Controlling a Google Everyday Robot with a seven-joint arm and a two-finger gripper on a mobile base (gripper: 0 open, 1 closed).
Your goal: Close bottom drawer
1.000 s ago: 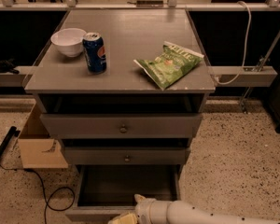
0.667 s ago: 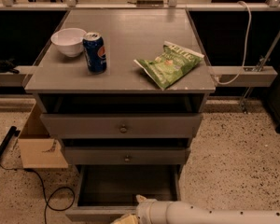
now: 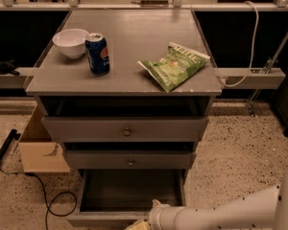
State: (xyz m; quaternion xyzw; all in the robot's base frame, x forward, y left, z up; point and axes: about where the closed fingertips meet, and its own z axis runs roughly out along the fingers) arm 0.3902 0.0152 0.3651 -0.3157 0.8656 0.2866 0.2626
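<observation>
Grey cabinet top point(image 3: 134, 42) holds a bowl point(image 3: 70, 42), can point(image 3: 97, 53) and chip bag point(image 3: 175, 66); the floor point(image 3: 240, 162) is speckled. The bottom drawer point(image 3: 129, 190), lowest tier, juts out toward the camera, its front running left-right. My gripper point(image 3: 140, 224) is at that front; I cannot tell its grip state.

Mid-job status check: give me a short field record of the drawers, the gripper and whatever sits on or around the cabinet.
bottom drawer: grey bottom drawer pulled far out, dark interior exposed
upper drawers: two grey knobbed drawers partly out, less than the bottom one
gripper: gripper low at the bottom drawer's front edge
cabinet top: white bowl, blue soda can, green chip bag
floor, left: cardboard box, black cable
</observation>
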